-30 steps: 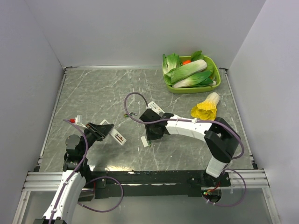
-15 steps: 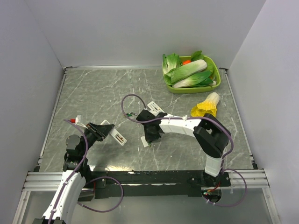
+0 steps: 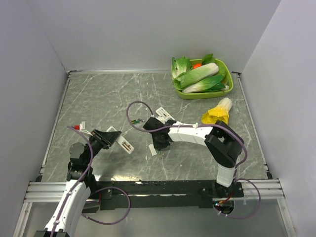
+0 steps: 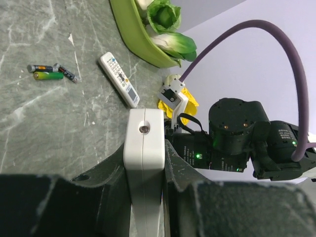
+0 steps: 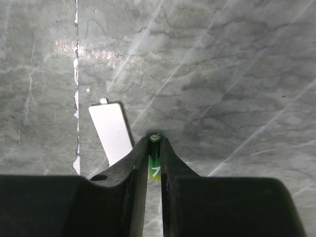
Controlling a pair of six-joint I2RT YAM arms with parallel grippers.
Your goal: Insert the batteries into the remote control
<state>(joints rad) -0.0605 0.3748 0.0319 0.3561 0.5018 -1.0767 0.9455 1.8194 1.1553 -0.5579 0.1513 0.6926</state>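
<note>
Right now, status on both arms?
Left gripper shut on remote control. Right gripper pinching one green battery. Loose white cover plate close beside it.

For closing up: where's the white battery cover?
The cover lies on the table mid top view, beside the right tool; right wrist view: just left of the green battery.

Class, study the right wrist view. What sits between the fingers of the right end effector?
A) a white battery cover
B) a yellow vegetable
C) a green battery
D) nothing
C: a green battery with a metallic end shows between the fingers of the right end effector, while the white cover lies beside them.
</note>
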